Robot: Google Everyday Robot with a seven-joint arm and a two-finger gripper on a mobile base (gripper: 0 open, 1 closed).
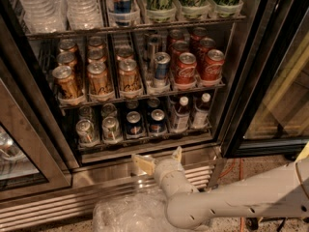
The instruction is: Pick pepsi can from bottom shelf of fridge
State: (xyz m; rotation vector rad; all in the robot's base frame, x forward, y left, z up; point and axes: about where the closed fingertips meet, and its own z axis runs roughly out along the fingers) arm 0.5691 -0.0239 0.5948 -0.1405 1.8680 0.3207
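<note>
The fridge (244,81) stands open in the camera view. On its bottom shelf (145,140) two dark-blue pepsi cans (134,123) stand side by side at the front, the other (157,121) to its right, with more behind them. My gripper (158,160) is below the shelf's front rail, in front of the fridge's sill, a little below and right of the cans. Its two cream fingers (143,164) are spread apart and hold nothing.
Silver-grey cans (98,128) stand left of the pepsi cans, two small bottles (190,112) to their right. Gold cans (99,77) and red cans (199,64) fill the rack above. A louvred base grille (63,207) runs below. A crumpled clear plastic (128,214) lies on the floor.
</note>
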